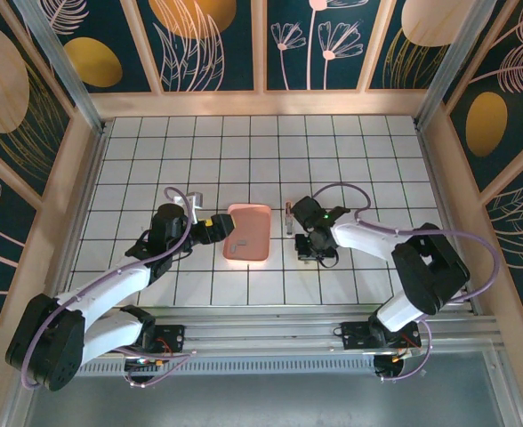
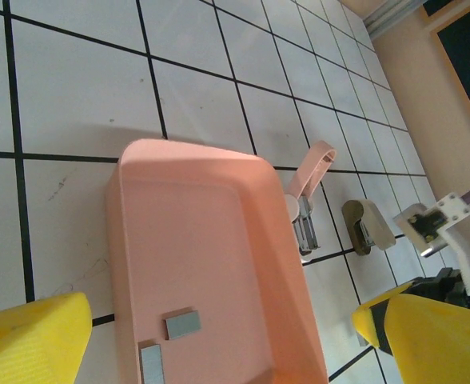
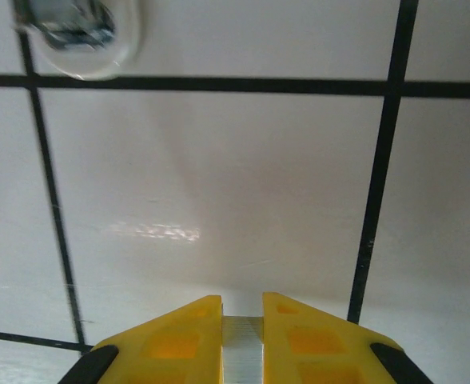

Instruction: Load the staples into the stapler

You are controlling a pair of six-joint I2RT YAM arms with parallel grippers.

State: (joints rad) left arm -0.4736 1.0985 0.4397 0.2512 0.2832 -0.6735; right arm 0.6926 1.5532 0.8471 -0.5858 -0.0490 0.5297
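The pink stapler [image 2: 308,186] lies open on the tiles just right of the pink tray [image 2: 211,232], its metal channel showing; from above the stapler [image 1: 288,216] sits beside the tray [image 1: 248,233]. Two grey strips of staples [image 2: 182,324] lie flat in the tray's near end. My left gripper [image 2: 219,328] hangs open over that end, its yellow fingers [image 2: 27,340] spread wide; from above the left gripper [image 1: 222,229] is at the tray's left rim. My right gripper [image 3: 241,308] is shut on a strip of staples [image 3: 243,352] above a tile, with the stapler's end [image 3: 75,28] ahead to its left.
A small olive and beige piece [image 2: 367,226] lies just beyond the stapler. The right arm's white wrist mount [image 2: 435,224] stands past it. Wooden walls [image 1: 57,222] enclose the tiled floor on three sides, and a metal rail [image 1: 333,320] runs along the near edge.
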